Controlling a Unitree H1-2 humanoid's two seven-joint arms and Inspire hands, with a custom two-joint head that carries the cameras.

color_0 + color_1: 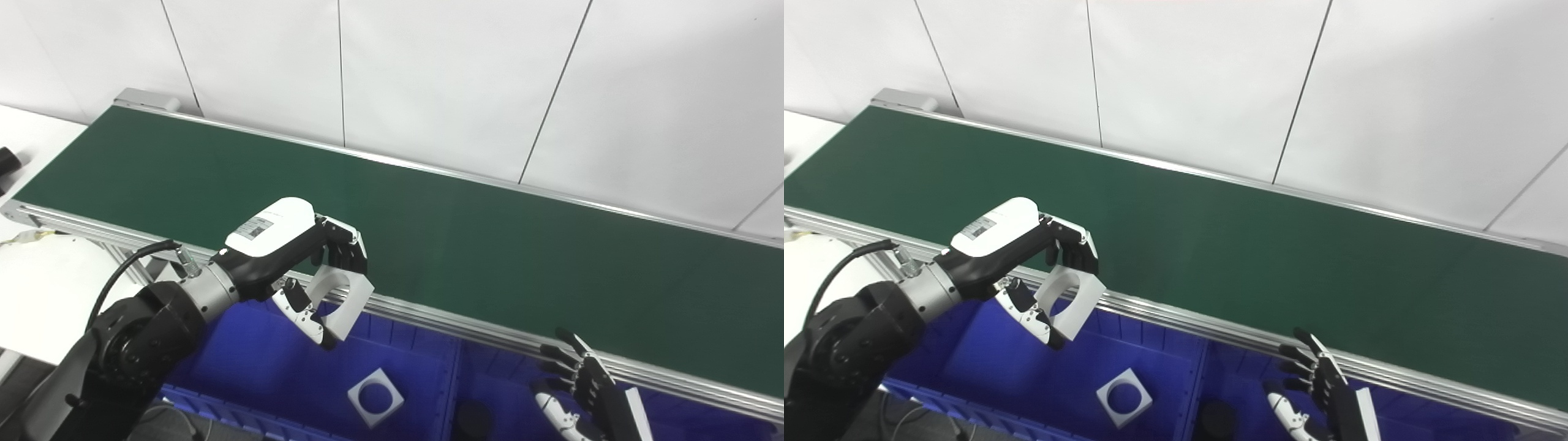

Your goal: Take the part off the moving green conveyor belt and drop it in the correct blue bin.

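My left hand (306, 269) is shut on a white square part with a round hole (343, 297), also seen in the right eye view (1069, 297). It holds the part tilted above the left blue bin (257, 361), just in front of the near rail of the green conveyor belt (429, 220). The belt surface carries no part. A second white square part with a round hole (375, 397) lies on the floor of that bin. My right hand (582, 389) is open and empty, fingers spread, low over the right blue bin (496, 386).
A dark round part (471, 419) lies in the right bin near the divider. The aluminium belt rail (490, 334) runs between belt and bins. A white table (43, 288) stands at the left, with a black cable (122, 269) on my left arm.
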